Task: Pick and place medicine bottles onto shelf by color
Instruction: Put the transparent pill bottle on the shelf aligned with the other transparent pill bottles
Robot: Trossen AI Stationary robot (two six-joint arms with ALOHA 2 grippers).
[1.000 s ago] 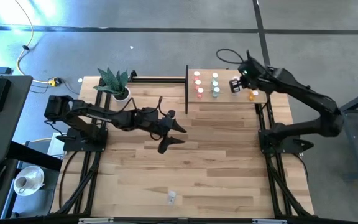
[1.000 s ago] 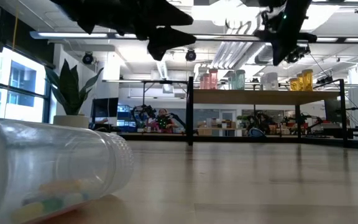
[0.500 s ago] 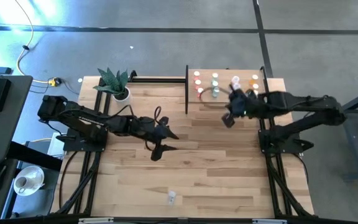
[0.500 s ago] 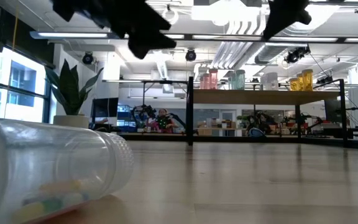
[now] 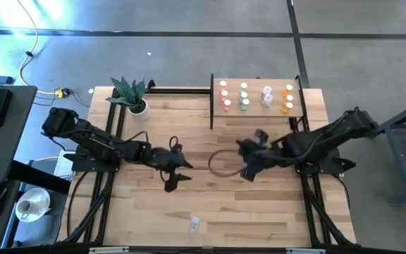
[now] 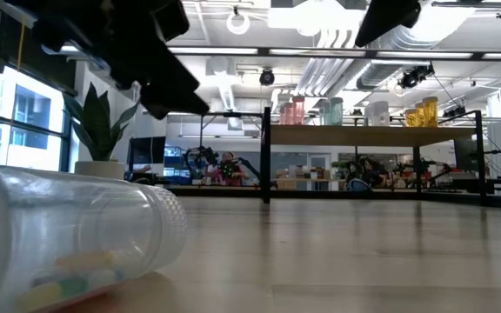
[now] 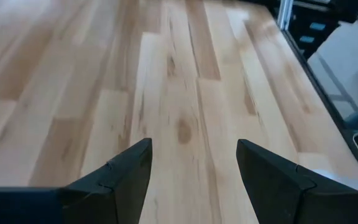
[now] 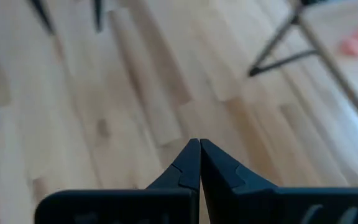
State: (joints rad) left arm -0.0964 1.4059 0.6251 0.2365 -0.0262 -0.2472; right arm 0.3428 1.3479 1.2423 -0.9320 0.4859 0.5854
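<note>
Bottle, clear, lies alone at the frame's lower centre, its contents unreadable in the low view. Above it at mid-frame, the left gripper has drawn back leftward with fingers spread, while the right gripper, pinched shut and empty, has swung down off the shelf. Remaining bottles stand in colour columns on the shelf, upper centre; no writing is legible.

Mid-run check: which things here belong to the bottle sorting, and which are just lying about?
Job:
- shelf
- bottles on shelf, in colour columns
- clear bottle lying near table's front edge
- left gripper, fingers open, empty
- right gripper, fingers shut, empty

Lying about:
- potted plant
</note>
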